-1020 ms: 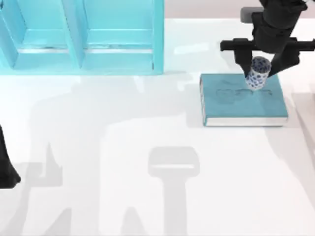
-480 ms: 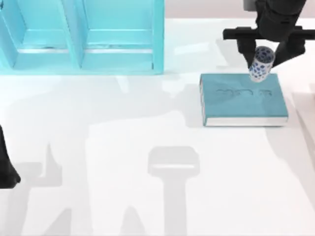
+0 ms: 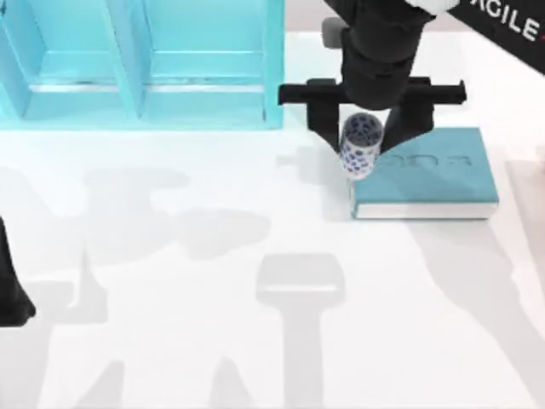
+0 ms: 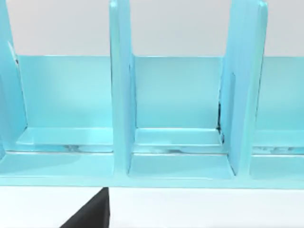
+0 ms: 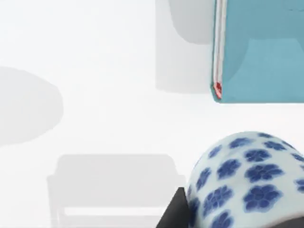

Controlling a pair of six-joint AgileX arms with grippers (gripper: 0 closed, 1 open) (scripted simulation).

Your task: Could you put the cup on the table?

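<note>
The cup (image 3: 360, 146), white with blue flowers, hangs in the air over the left edge of the teal book (image 3: 434, 175), held by my right gripper (image 3: 364, 141), which is shut on it. In the right wrist view the cup (image 5: 244, 183) fills the near corner, with the white table (image 5: 95, 95) and the book's corner (image 5: 256, 52) below it. One dark finger (image 5: 172, 211) presses against the cup's side. The table (image 3: 255, 324) spreads wide and glossy. My left arm (image 3: 10, 285) stays parked at the left edge.
A turquoise shelf unit (image 3: 140, 60) stands at the back left, and its open compartments (image 4: 175, 114) face the left wrist camera. The teal book lies at the right side of the table, near the back.
My right gripper has carried the cup leftward, from above the book's far right part to above its left edge. The left arm has not moved.
</note>
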